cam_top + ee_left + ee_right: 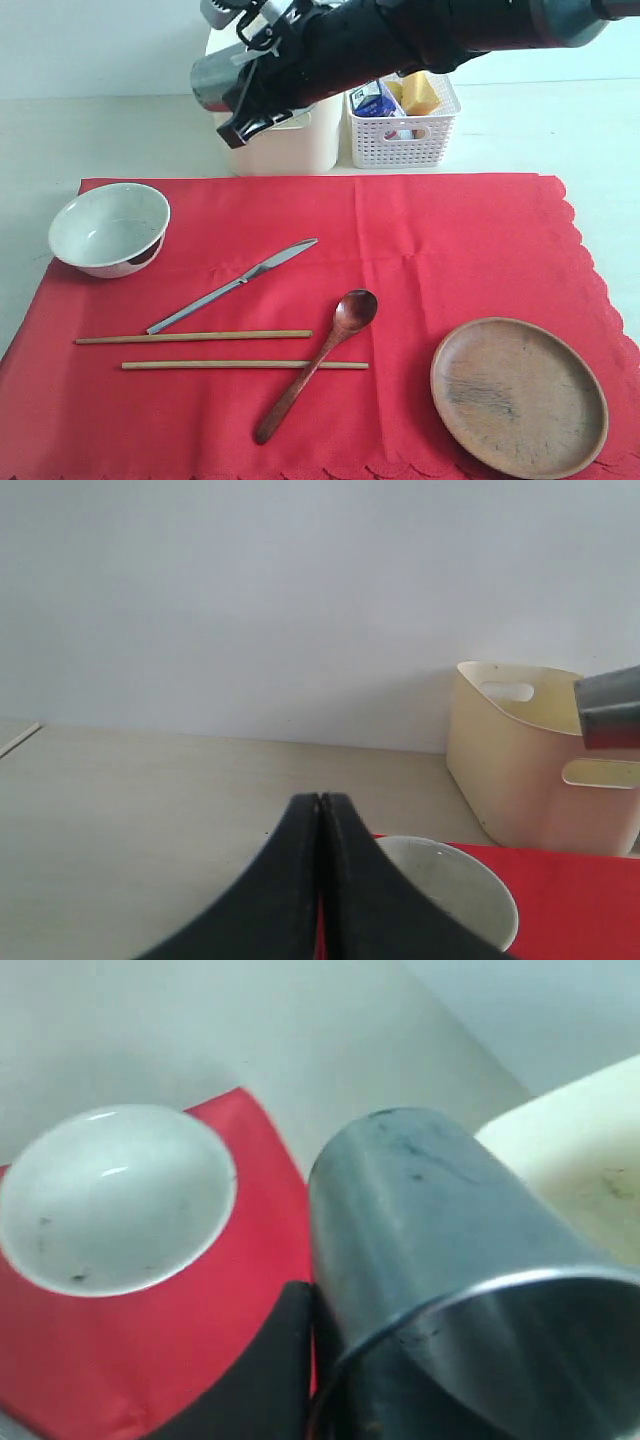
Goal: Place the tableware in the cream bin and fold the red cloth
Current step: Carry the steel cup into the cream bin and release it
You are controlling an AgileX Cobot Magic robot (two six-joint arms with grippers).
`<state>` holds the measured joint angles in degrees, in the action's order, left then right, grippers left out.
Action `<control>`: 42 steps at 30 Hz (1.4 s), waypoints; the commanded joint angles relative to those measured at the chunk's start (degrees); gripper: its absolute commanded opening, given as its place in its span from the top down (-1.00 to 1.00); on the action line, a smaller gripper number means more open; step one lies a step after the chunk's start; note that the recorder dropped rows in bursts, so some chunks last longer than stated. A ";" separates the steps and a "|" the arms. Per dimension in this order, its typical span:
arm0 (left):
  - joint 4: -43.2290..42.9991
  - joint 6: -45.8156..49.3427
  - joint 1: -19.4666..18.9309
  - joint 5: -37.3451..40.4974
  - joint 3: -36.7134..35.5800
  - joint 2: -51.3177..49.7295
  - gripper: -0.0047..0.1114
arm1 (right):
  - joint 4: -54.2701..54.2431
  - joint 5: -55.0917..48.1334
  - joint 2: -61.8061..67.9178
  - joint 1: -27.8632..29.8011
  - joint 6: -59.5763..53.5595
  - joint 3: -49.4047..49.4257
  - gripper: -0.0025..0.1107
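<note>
My right gripper [243, 112] reaches across to the left and is shut on the steel cup [210, 82], which lies tilted beside the rim of the cream bin [300, 145]. In the right wrist view the cup [450, 1260] fills the gripper [335, 1320]. The red cloth [430, 250] lies flat under the pale bowl [108, 228], silver knife [235, 285], two chopsticks [195, 337], dark spoon [320, 360] and brown plate [518, 395]. My left gripper [322, 800] is shut and empty short of the bowl [450, 885]; the exterior view does not show it.
Right of the cream bin stands a white lattice basket [402, 135] holding a milk carton [377, 98] and a cheese wedge [420, 92]. Pale tabletop [120, 140] surrounds the cloth. The right arm [420, 30] spans the back of the scene.
</note>
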<state>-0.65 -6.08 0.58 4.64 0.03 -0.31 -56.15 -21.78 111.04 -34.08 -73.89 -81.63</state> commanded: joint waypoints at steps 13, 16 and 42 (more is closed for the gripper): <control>0.16 -0.10 0.01 -0.05 -0.03 0.31 0.88 | -0.95 26.48 2.47 0.28 2.23 -0.08 0.96; 0.16 -0.10 0.01 -0.05 -0.03 0.31 0.88 | -0.95 28.85 3.99 0.28 2.23 -0.08 0.96; 0.16 -0.10 0.01 -0.05 -0.03 0.31 0.88 | -1.11 33.95 8.00 0.14 6.71 -0.08 0.59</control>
<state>-0.65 -6.08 0.58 4.64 0.03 -0.31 -57.17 11.45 119.10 -34.05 -67.37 -81.60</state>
